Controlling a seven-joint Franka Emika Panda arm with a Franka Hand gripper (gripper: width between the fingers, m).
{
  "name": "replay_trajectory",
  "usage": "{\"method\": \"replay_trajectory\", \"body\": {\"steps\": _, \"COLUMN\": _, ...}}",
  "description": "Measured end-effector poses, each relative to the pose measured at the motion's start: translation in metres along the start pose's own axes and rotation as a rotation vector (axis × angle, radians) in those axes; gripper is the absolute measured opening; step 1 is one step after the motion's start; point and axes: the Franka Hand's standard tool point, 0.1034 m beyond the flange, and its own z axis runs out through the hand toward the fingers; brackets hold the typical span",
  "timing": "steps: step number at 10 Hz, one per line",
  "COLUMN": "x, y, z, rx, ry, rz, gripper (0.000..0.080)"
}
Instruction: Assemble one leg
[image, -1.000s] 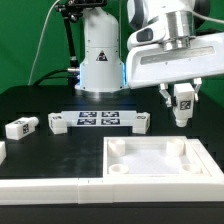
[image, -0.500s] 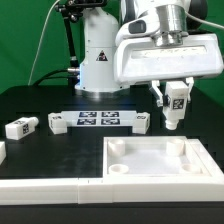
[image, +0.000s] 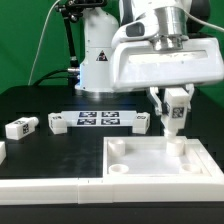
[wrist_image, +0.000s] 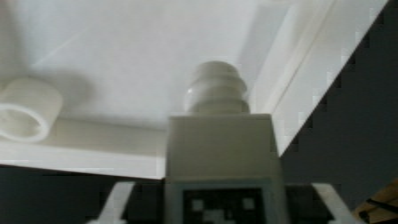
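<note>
My gripper (image: 175, 110) is shut on the leg (image: 175, 116), a small white block with a marker tag, held upright. Its lower end hangs just above the far right corner of the large white tray-like piece (image: 150, 166). In the wrist view the leg (wrist_image: 221, 140) runs out from between my fingers (wrist_image: 119, 200), and its stepped peg end (wrist_image: 214, 85) points into the corner by the tray's wall (wrist_image: 306, 60). A round corner socket (wrist_image: 27, 108) shows to one side. Whether the peg touches the tray cannot be told.
Three more white tagged blocks lie on the black table: one at the exterior view's left (image: 20, 127), one left of the marker board (image: 57, 124), and one at its right end (image: 143, 122). The marker board (image: 98, 120) lies behind the tray. The robot base (image: 98, 60) stands at the back.
My gripper has carried the leg slightly up and toward the exterior view's left, from beside the tray to just over its far right corner.
</note>
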Motion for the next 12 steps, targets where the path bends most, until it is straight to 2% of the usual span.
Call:
{"method": "replay_trajectory", "body": {"steps": 2, "x": 0.024, "y": 0.001, "z": 0.026, "rx": 0.002, "ry": 0.027, "rz": 0.003, "gripper": 0.0287}}
{"method": "replay_trajectory", "body": {"steps": 4, "x": 0.040, "y": 0.003, "z": 0.029, "rx": 0.001, "ry": 0.049, "rz": 0.003, "gripper": 0.0287}}
{"method": "replay_trajectory", "body": {"steps": 8, "x": 0.039, "y": 0.003, "z": 0.029, "rx": 0.001, "ry": 0.048, "rz": 0.003, "gripper": 0.0287}}
{"method": "replay_trajectory", "body": {"steps": 11, "x": 0.025, "y": -0.002, "z": 0.033, "rx": 0.001, "ry": 0.042, "rz": 0.002, "gripper": 0.0287}}
{"method": "replay_trajectory", "body": {"steps": 12, "x": 0.027, "y": -0.002, "z": 0.035, "rx": -0.002, "ry": 0.058, "rz": 0.002, "gripper": 0.0287}}
